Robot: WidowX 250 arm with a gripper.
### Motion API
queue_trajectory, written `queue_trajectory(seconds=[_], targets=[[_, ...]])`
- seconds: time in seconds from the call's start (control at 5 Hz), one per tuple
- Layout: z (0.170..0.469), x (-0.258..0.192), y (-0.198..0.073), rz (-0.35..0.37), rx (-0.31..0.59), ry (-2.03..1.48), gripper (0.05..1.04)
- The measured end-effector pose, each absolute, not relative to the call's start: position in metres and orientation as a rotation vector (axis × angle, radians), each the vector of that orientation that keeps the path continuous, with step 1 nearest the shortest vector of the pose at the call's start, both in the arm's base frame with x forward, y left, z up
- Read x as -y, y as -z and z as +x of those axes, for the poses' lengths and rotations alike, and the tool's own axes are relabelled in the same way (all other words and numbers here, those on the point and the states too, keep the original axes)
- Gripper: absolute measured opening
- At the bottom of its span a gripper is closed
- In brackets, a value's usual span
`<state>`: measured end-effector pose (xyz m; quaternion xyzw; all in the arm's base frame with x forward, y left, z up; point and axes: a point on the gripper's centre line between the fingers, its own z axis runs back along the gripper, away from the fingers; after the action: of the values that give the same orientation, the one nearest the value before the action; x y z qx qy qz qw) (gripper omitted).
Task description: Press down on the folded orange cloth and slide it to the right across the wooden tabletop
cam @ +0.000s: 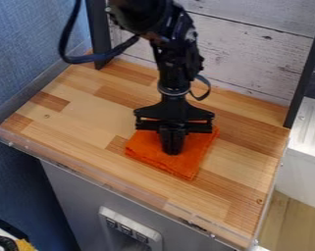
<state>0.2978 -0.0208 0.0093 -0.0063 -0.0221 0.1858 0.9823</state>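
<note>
The black gripper (pixel 172 151) points down over the middle of the wooden surface, its two fingers shut together. Beneath it lies a folded orange cloth (pixel 194 165), flat and roughly square, roughly in line with the boards. The fingertips are at the cloth's upper middle and hide part of it; whether any fabric is pinched between them cannot be made out.
A clear raised lip (pixel 100 180) runs along the front of the wooden tabletop (pixel 88 122). Black posts (pixel 99 29) stand at the back corners beside a whitewashed plank wall (pixel 251 49). A white unit (pixel 303 157) adjoins the right side.
</note>
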Motion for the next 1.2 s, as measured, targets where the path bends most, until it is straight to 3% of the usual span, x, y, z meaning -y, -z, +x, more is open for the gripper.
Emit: queue_trajectory(seconds=[1.2], targets=[[0.335,0.056,-0.010,0.020,-0.009,0.031,0.058]])
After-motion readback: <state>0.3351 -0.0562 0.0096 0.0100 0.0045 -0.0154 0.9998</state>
